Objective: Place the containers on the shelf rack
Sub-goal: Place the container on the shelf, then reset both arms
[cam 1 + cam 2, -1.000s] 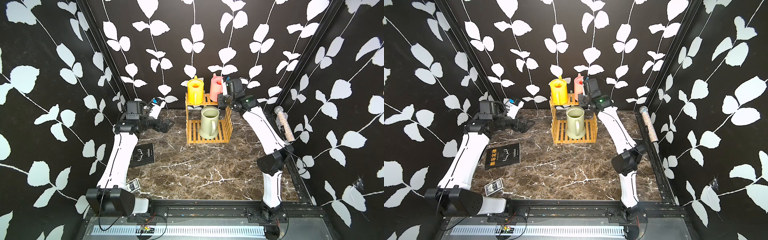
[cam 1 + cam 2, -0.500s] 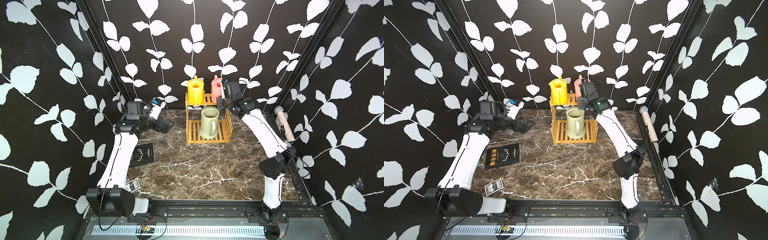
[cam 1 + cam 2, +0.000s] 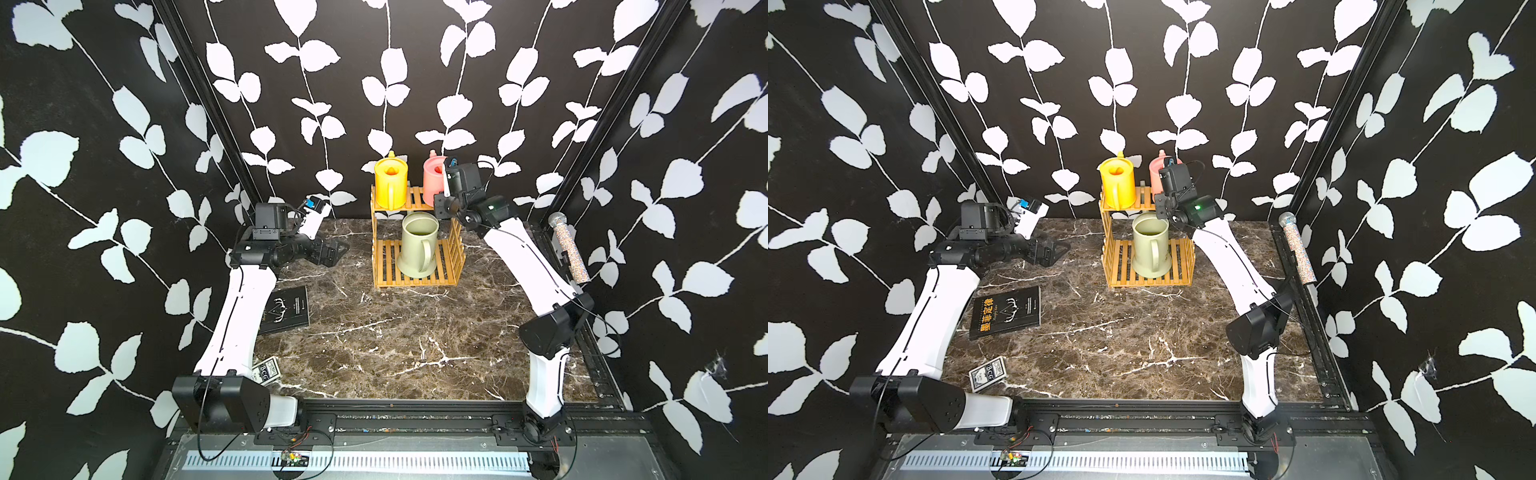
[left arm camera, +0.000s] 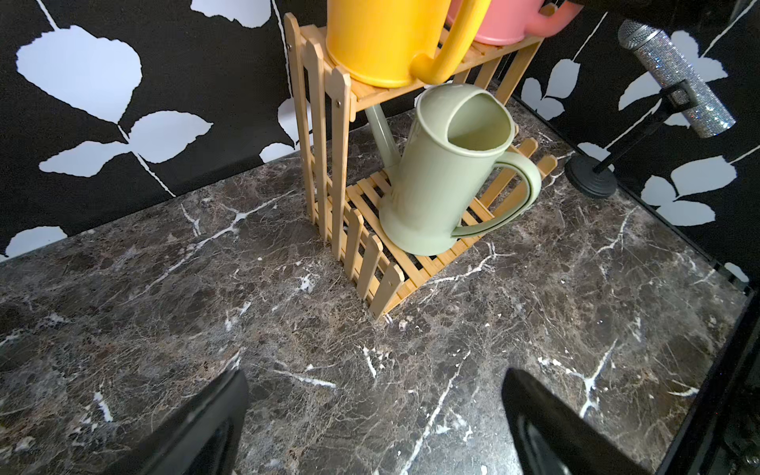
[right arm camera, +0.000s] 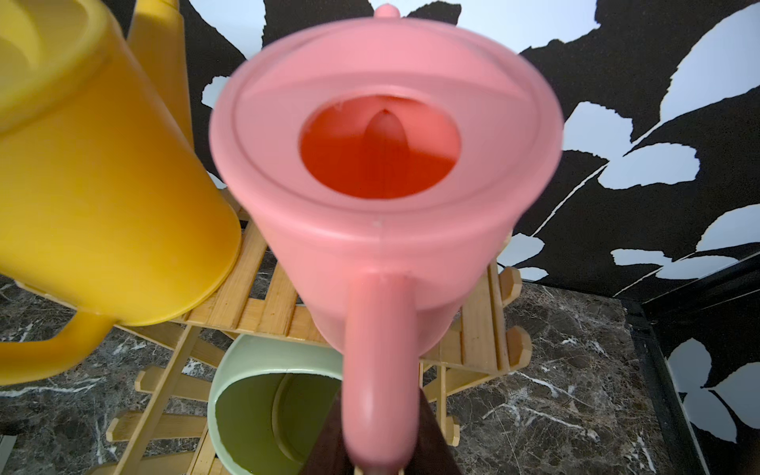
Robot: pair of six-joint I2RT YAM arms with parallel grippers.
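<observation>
- the right gripper (image 5: 376, 448) straddles the handle of the pink can (image 5: 382, 246); clamped or loose, I cannot tell
- the pink can stands at the right end of the shelf rack (image 3: 419, 281) top tier, with the yellow can (image 3: 390, 185) just beside it
- the green can (image 3: 417, 245) stands on the lower tier
- the left gripper (image 4: 374, 372) is spread wide and empty over the bare table (image 3: 395, 332)

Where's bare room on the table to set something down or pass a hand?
Free: the wide tabletop stretch between the shelf rack front and the near rail, right of the book and card deck. Also bare marble left of the rack, by the open left gripper. Crowded: the rack, green can below, yellow can and pink can above.
</observation>
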